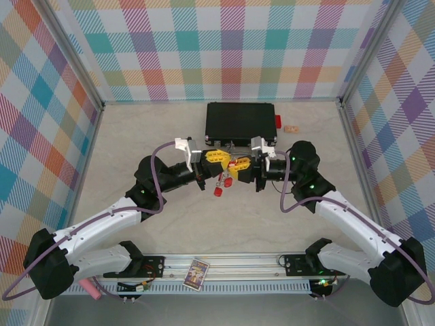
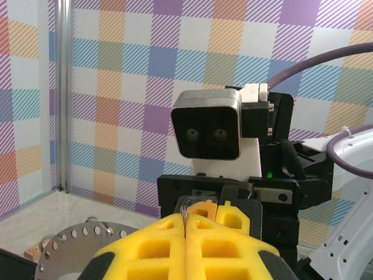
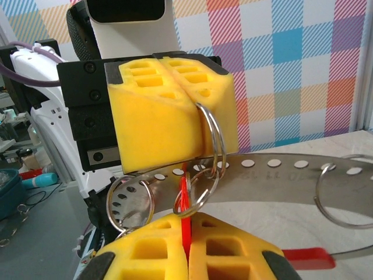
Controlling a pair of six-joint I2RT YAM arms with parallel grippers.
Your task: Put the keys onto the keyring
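My two grippers meet tip to tip above the table's middle. The left gripper (image 1: pixel 219 157) (image 2: pixel 185 224) (image 3: pixel 195 111) is shut on a small silver split ring (image 3: pixel 216 140) of the keyring, a silvery perforated band (image 3: pixel 280 164) that arcs between the grippers. The right gripper (image 1: pixel 238 167) (image 3: pixel 186 226) (image 2: pixel 218 211) is shut on the thin red tag of one of the keys (image 3: pixel 185 201), which sits by another small ring (image 3: pixel 201 189). Other red keys (image 1: pixel 219 191) dangle below the grippers. More split rings (image 3: pixel 129 199) hang from the band.
A black case (image 1: pixel 241 121) lies just behind the grippers, with a red block (image 1: pixel 277 121) at its right edge and a small tan object (image 1: pixel 292 128) beyond. A card (image 1: pixel 196 274) rests on the front rail. Plaid walls enclose the table.
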